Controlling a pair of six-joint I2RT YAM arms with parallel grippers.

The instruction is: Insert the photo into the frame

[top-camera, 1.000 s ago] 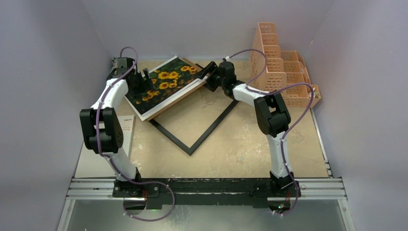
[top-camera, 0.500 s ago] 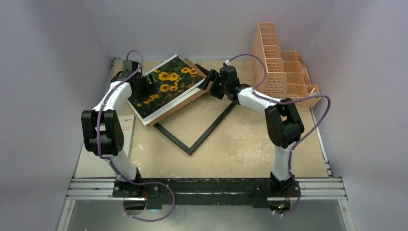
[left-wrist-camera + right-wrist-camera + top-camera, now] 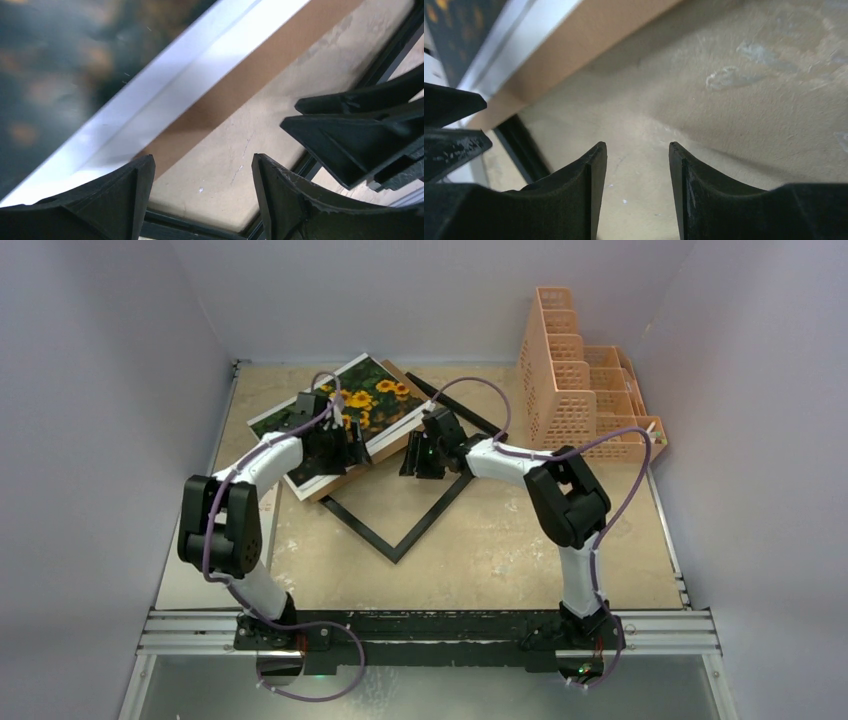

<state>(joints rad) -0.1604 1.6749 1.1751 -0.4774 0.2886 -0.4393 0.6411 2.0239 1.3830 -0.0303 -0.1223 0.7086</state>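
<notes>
The photo (image 3: 375, 398), sunflowers with a white border, lies on a brown backing board (image 3: 395, 440) at the back left, overlapping the black frame (image 3: 440, 502). My left gripper (image 3: 350, 447) is open and empty at the board's near edge, over the frame's inside. My right gripper (image 3: 412, 464) is open and empty just right of it. The left wrist view shows my left gripper (image 3: 202, 167), the blurred photo (image 3: 60, 65), the board (image 3: 240, 85), a frame bar (image 3: 200, 222) and the right gripper's fingers (image 3: 360, 130). The right wrist view shows my right gripper (image 3: 637, 147), the board (image 3: 589, 45) and a frame bar (image 3: 521, 145).
A peach mesh organizer (image 3: 580, 380) stands at the back right. Pale walls close in the table on the left, back and right. A metal rail (image 3: 430, 630) with the arm bases runs along the near edge.
Both grippers have left the photo's far sides and swung nearer and toward each other, to the board's near edge over the frame. Photo and board have barely moved.
</notes>
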